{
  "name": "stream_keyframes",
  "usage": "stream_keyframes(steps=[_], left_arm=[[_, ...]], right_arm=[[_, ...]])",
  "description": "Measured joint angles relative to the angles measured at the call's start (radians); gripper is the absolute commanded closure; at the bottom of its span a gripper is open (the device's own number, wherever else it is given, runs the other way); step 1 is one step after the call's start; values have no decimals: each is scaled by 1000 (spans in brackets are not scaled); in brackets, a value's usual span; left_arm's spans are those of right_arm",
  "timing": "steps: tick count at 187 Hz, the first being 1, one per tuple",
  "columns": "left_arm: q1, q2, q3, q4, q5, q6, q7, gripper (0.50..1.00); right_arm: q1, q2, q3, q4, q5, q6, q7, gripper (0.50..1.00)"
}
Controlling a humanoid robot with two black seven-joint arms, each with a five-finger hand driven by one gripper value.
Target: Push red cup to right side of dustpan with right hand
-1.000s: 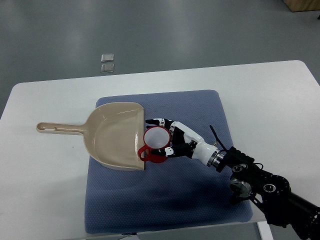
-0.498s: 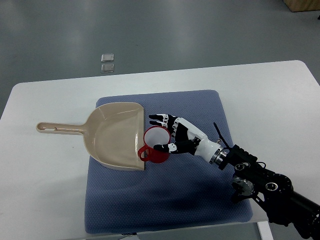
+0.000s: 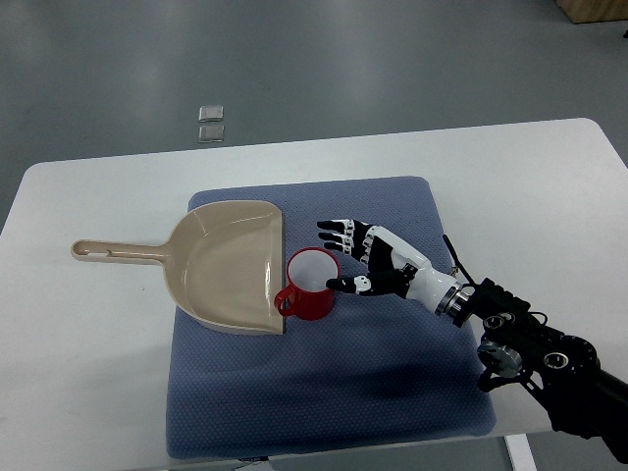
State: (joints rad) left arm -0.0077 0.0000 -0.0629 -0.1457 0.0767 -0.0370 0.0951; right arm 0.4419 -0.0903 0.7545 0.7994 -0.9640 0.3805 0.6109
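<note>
1. Right robot hand [image 3: 368, 260] reaching in from lower right, fingers spread, holding nothing, just right of cup.
2. Red plastic cup [image 3: 310, 285] upright, empty, on blue mat [image 3: 392, 353], touching right edge of empty beige plastic dustpan [image 3: 221, 265].

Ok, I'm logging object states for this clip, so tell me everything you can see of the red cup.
The red cup stands upright on the blue mat, its open mouth up and pale inside, apparently empty. It looks like smooth plastic. A loop handle sticks out at its lower left, touching or nearly touching the open edge of the beige dustpan. The right hand, fingers spread, sits just to its right, thumb tip near the rim.
</note>
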Motion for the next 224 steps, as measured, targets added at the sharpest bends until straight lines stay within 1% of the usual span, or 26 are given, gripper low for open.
stream_keyframes(steps=[51,88,110,176,224], left_arm=[[0,0,0,0,0,0,0,500],[0,0,0,0,0,0,0,500],[0,0,0,0,0,0,0,500],[0,0,0,0,0,0,0,500],[0,0,0,0,0,0,0,500]], right_arm=[[16,-49,26,0,40,11,0,572],[24,-61,27,0,60,11,0,572],[33,-64,28,-13,78,-2,0,572],[101,-66,40,-127,199,-125,0,572],[135,-66,44,-183,266,-205,-40,572]])
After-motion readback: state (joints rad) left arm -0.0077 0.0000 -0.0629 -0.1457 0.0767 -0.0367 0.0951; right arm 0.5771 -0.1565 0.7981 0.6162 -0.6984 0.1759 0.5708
